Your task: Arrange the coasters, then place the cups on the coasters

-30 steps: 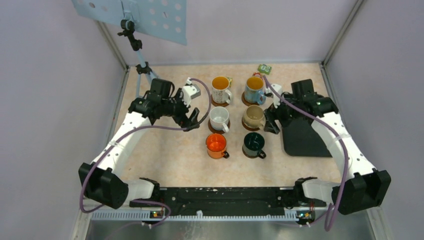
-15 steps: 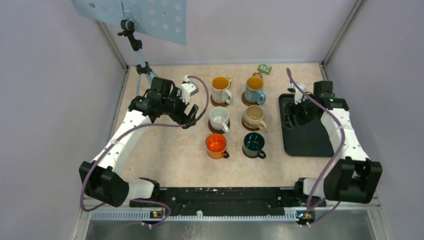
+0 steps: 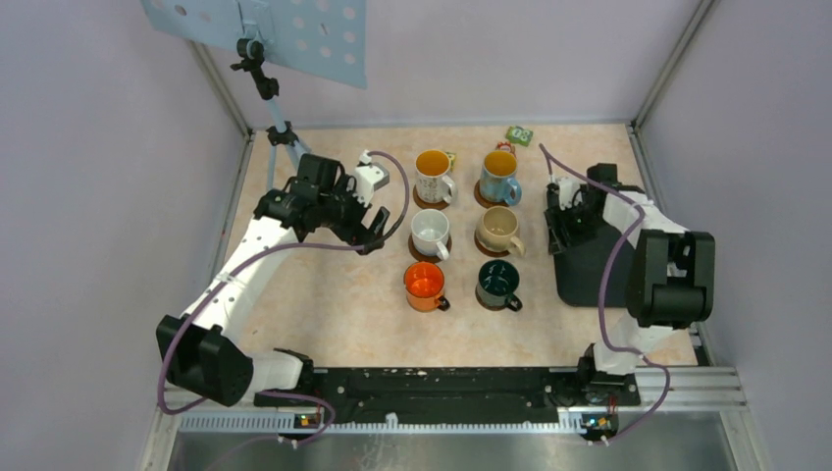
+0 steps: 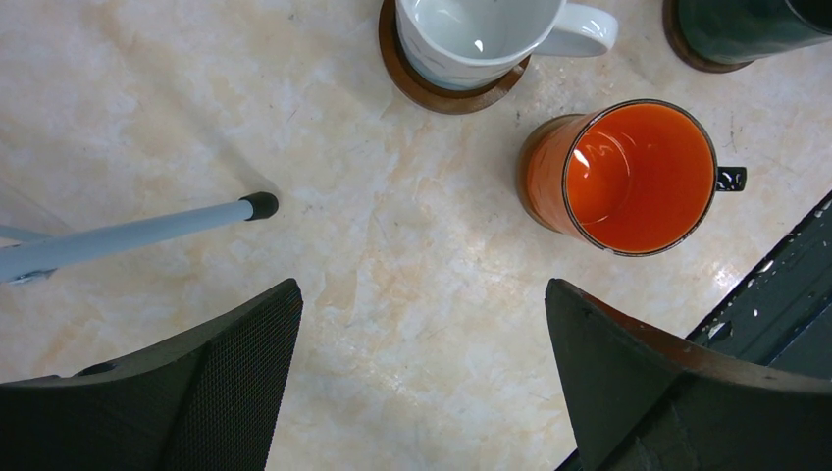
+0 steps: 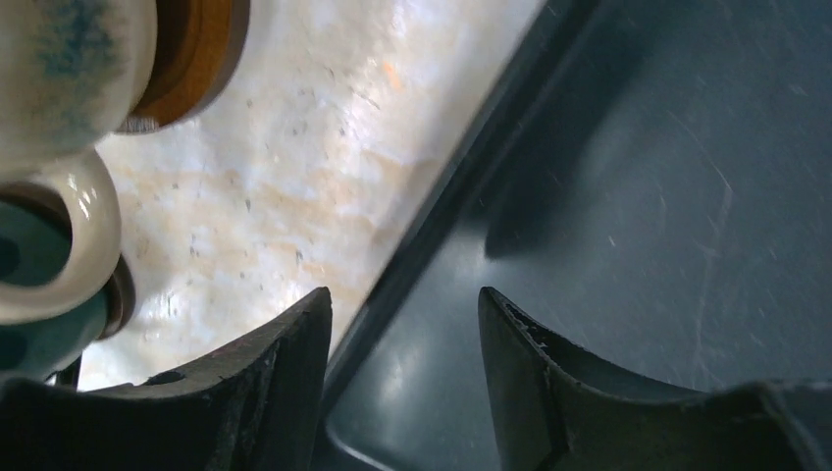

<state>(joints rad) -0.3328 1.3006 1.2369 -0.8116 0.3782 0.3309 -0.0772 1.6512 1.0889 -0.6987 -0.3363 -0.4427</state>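
Near row: orange mug on the left and dark green mug on the right, both upright on the desk.
Black tray: lies on the desk to the right of the mugs, apart from them.
Middle row: white mug and beige mug.
Coasters: brown rims show under the mugs, barely under the orange one.
Left jaws: released, fingers spread wide over bare desk left of the white mug.
Right jaws: partly apart and grasping nothing, fingers low astride the tray's left rim.
Far row: patterned mug and light blue mug, both orange inside.
Far edge: green packet.
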